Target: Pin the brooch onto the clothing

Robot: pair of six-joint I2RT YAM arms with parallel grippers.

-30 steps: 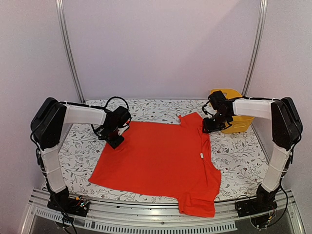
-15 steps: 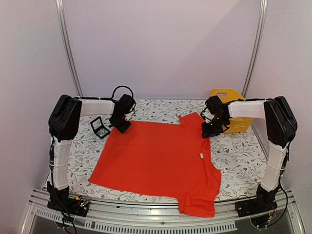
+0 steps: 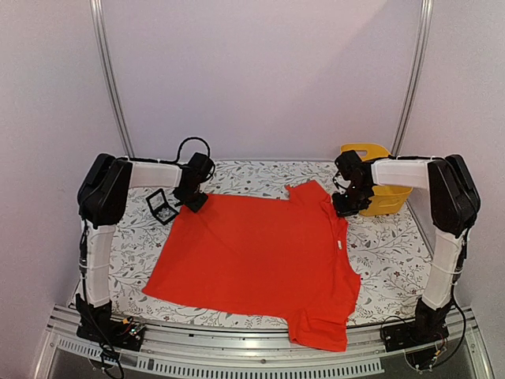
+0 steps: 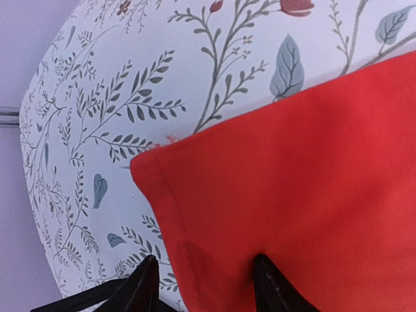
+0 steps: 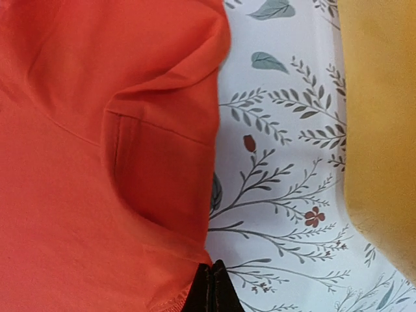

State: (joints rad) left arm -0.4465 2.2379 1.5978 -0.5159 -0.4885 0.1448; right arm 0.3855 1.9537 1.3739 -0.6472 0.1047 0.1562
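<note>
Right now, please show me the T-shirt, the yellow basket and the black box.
T-shirt [image 3: 252, 260], top view, middle of body.
yellow basket [image 3: 390, 201], top view, front wall.
black box [image 3: 162, 207], top view, its centre.

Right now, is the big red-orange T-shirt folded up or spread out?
Spread out. The bright red-orange T-shirt lies flat on the flowery tablecloth, both short sleeves showing, only slightly rumpled by one sleeve.

One shirt [image 3: 260, 260], one box [image 3: 162, 207], one basket [image 3: 392, 199].
</note>
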